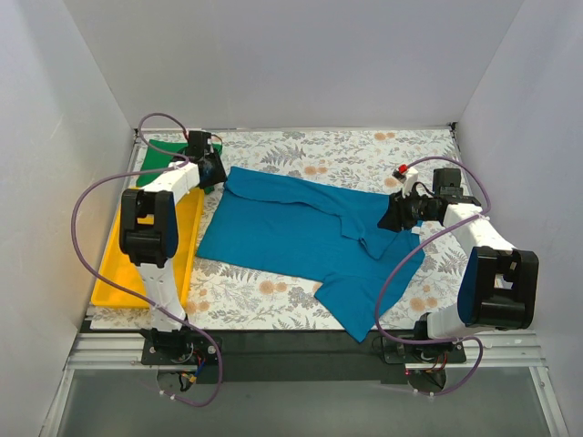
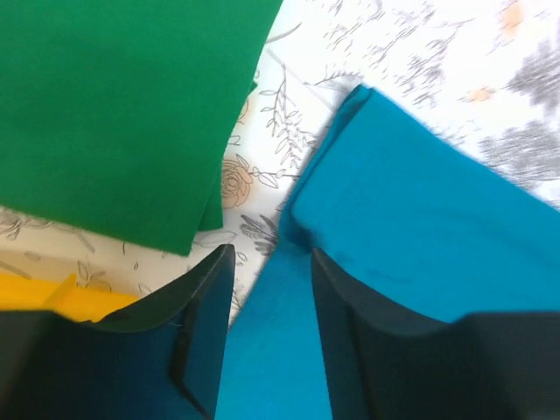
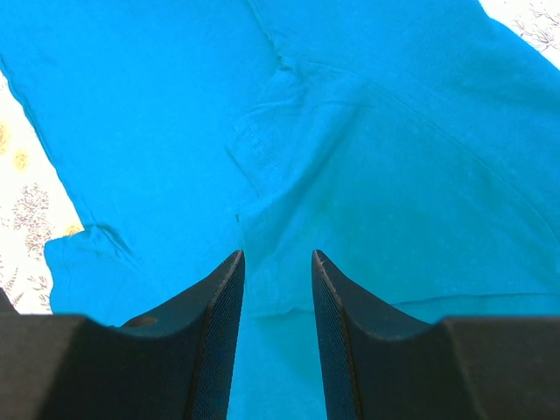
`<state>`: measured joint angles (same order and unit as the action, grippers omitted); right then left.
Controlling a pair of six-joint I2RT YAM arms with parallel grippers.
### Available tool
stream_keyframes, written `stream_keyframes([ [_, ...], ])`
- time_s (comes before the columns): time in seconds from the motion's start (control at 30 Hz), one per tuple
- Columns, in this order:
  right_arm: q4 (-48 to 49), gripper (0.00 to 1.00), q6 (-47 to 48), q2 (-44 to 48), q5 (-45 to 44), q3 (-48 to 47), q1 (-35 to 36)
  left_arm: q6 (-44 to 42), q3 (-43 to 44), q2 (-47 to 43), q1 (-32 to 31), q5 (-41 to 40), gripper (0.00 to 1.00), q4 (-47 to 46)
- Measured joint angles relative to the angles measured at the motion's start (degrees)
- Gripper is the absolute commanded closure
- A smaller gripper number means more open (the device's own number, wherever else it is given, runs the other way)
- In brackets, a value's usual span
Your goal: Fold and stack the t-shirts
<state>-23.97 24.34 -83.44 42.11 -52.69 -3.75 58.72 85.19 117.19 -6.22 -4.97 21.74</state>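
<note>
2 shirts on the flowered table (image 1: 273,296): blue shirt (image 1: 291,228) spread flat, green shirt (image 1: 159,155) at the far left corner.
The left gripper (image 2: 271,254), jaws apart, sits at the blue shirt's far left corner; the right gripper (image 3: 277,255), jaws apart, hovers over its right side.

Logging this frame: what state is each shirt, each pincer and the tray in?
teal-blue t-shirt: partly folded, lying spread out.
green t-shirt: folded, lying flat at the far left.
left pincer: open, over a corner of the teal-blue shirt.
right pincer: open, above the teal-blue shirt.
yellow tray: lying flat at the left edge.
</note>
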Motion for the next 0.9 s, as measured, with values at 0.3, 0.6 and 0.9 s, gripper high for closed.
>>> stream_keyframes([
  [0.3,1.7,0.56,-2.1,0.0,-6.6,0.0,-1.9,0.0,-3.0,-11.5,0.1,4.2,0.50,-5.8],
  [0.6,9.4,0.57,-12.4,-1.1,-19.2,0.0,-9.8,1.2,-3.8,-8.7,0.2,11.7,0.50,-9.4],
  [0.9,10.9,0.59,-17.0,-15.5,-17.1,-6.9,-13.1,2.4,-3.5,-2.1,0.2,15.1,0.50,-9.7],
])
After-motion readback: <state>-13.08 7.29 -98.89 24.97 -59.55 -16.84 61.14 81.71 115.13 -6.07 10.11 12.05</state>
